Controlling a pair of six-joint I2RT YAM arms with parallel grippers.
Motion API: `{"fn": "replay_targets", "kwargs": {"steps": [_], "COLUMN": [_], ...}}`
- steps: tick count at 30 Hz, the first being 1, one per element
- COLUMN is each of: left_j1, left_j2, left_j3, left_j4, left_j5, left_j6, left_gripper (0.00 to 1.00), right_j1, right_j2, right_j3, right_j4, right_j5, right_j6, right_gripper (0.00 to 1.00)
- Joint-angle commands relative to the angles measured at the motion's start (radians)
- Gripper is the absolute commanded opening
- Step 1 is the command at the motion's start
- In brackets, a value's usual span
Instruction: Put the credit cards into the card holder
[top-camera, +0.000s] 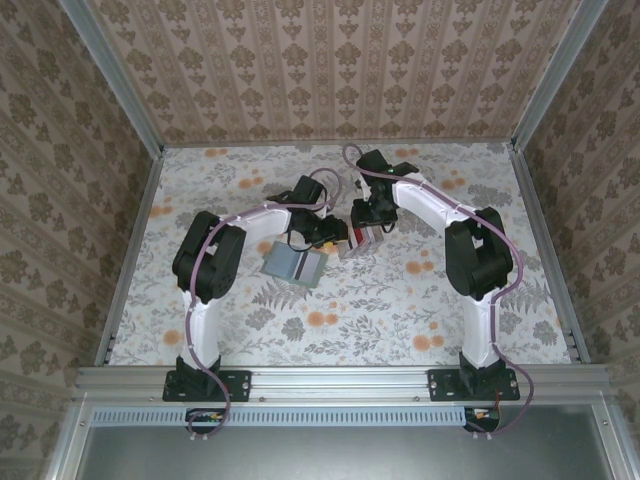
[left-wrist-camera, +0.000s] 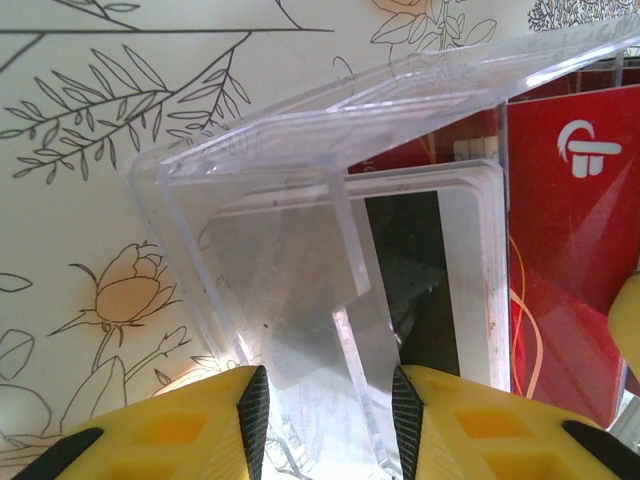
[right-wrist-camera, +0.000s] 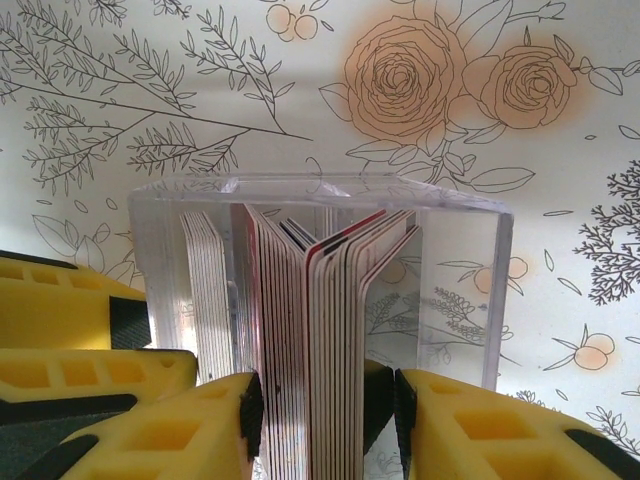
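On the flowered desk (top-camera: 400, 310), the left gripper (left-wrist-camera: 325, 412) has its jaws part open, with the card holder (left-wrist-camera: 270, 260) between them. The left wrist view shows the holder as a clear plastic case with one panel tilted up. From above, a flat grey-green part of it lies just beside that gripper. To its right, the credit cards (right-wrist-camera: 320, 330) stand on edge inside the clear walls, fanning apart at the top, with a red one showing. The right gripper (right-wrist-camera: 322, 420) has its jaws part open around that stack, close beside the left gripper.
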Motion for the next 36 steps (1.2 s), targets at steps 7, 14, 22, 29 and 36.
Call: {"fn": "replay_targets", "kwargs": {"steps": [7,14,22,29,36], "left_j1": [-0.008,-0.008,-0.008,-0.008,-0.008], "left_j2": [-0.005,-0.006,-0.006,-0.009,-0.008], "left_j3": [-0.006,-0.011,-0.018,-0.018,-0.021], "left_j4": [-0.018,-0.018,-0.013,-0.016,-0.011], "left_j5": [-0.001,-0.001,-0.001,-0.002,-0.002], "left_j6": [-0.005,-0.004,-0.005,-0.004,-0.008], "left_gripper": [0.40,0.41,0.41,0.41,0.41], "right_j1": [0.008,0.006,-0.006,-0.033,-0.048], "right_j2": [-0.067,-0.061,-0.065,-0.078,-0.085], "right_j3": [0.020,0.023,0.012,-0.004,-0.020], "right_j4": [-0.030,-0.034,-0.031,-0.021,-0.008], "right_j5": [-0.046,-0.041,-0.035,-0.028,-0.038], "right_j6": [0.004,0.002,-0.006,-0.014,-0.012], "right_gripper": [0.40,0.34,0.08,0.00,0.08]}}
